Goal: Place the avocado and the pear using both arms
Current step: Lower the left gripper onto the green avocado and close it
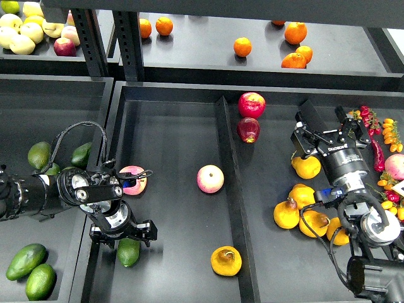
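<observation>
The avocado (129,252) lies at the front left of the middle tray (170,126). My left gripper (122,233) is right over its far end with the jaws spread apart, and hides the top of the fruit. The pear (226,261), yellow-orange with a dark brown blotch, lies at the front of the same compartment, next to the divider (226,164). My right gripper (327,121) is open and empty over the right compartment, well away from the pear.
Pink-red apples (132,180) (210,178) lie in the middle compartment, and red apples (251,104) beyond the divider. Yellow pears (286,214) cluster under my right arm. More avocados (25,261) lie in the left tray. Oranges (242,47) sit on the back shelf.
</observation>
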You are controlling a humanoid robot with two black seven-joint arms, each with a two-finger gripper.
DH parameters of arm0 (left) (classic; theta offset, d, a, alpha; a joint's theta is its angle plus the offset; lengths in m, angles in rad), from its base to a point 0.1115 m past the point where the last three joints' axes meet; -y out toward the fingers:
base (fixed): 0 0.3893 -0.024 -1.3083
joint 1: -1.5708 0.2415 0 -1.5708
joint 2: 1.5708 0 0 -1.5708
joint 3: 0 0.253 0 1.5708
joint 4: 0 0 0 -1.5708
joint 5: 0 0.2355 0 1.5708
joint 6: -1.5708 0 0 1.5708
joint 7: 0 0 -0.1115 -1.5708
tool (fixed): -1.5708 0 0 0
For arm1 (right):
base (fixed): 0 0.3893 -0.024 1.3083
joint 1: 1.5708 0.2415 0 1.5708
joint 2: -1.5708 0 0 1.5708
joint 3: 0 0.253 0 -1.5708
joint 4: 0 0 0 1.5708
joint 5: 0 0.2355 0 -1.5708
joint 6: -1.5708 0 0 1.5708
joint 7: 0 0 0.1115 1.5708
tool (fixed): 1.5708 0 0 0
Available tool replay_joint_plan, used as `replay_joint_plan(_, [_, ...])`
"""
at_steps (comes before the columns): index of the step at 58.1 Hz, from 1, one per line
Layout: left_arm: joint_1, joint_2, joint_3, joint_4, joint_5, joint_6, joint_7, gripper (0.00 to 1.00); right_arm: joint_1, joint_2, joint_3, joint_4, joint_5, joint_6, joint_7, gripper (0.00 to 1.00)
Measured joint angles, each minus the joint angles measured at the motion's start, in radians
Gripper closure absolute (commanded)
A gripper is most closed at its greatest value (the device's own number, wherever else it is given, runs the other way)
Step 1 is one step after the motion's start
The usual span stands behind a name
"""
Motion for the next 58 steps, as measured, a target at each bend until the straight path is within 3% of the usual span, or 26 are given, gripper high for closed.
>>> replay_joint_plan(33, [0.009, -0.013, -0.004, 0.009, -0.010, 0.000, 0.000, 0.35, 0.000, 0.000, 0.000, 0.000, 0.000, 0.002, 0.000, 0.01])
replay_joint_plan(39, [0.009, -0.013, -0.004, 0.011, -0.010, 0.000, 0.000, 0.48, -0.001, 0.000, 0.000, 0.000, 0.002, 0.003, 0.000, 0.01])
replay_joint_plan(44, [0.010, -0.013, -0.005, 0.012, -0.013, 0.000, 0.000, 0.74, -0.004, 0.000, 0.000, 0.000, 0.002, 0.006, 0.000, 0.01])
replay_joint_plan(49, [0.012, -0.013, -0.015, 0.016, -0.025, 0.000, 0.000, 0.79, -0.006, 0.000, -0.001, 0.000, 0.002, 0.010, 0.000, 0.01])
replay_joint_plan(58, [0.011, -0.013, -0.032, 0.036, -0.057, 0.000, 0.000, 0.80, -0.008, 0.000, -0.003, 0.000, 0.002, 0.013, 0.000, 0.01])
